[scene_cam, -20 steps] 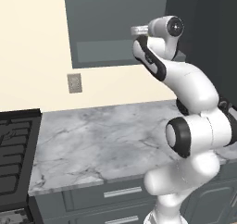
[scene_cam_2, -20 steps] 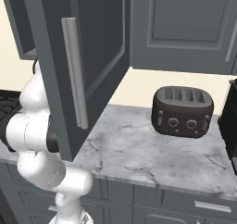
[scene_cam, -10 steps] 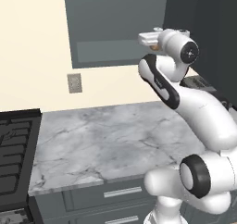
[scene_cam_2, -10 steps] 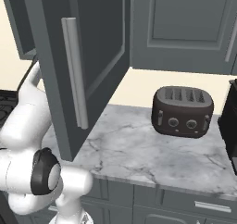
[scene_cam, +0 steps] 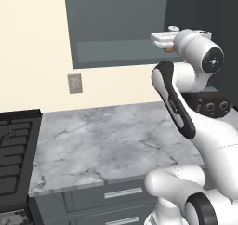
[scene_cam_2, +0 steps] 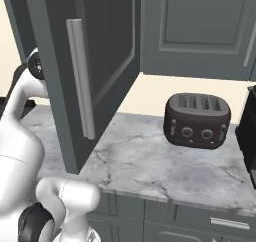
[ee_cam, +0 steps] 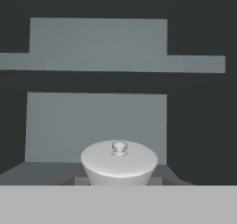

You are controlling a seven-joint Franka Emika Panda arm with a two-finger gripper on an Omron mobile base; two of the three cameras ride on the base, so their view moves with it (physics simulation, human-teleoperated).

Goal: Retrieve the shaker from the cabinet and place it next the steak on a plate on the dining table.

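– Where's the shaker (ee_cam: 119, 162)?
– Dead centre, tight against my gripper (scene_cam: 158, 37), pale top upright, at the mouth of the cabinet (scene_cam: 116, 29).
– Do you have it?
– My jaws are clenched close, and I judge they hold it. It should come straight back, clear of the shelf.

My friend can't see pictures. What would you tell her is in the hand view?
A pale, round shaker top with a small knob sits low in the middle, very close to the camera on the robot's hand. Behind it is the dark grey-green cabinet, with its lighter back wall and one flat shelf running across higher up.
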